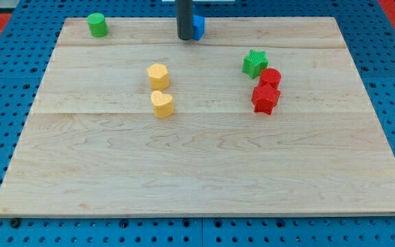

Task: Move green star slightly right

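Resting at the view's top, touching the blue block [197, 27], my tip [185, 38], a bare rod holding nothing, is well apart from the green star [254, 63], which lies down-right beside the red blocks [267, 90]. Nothing looks done yet; approach and push remain.

tip: my tip [185, 38] at the view's top, touching blue block [197, 27]
green star [255, 63]: right of centre, touching red cylinder [271, 77]
red star [265, 99]: just below cylinder

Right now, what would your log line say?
my tip: top edge, beside blue block | green star: untouched, touching red blocks | push: pending
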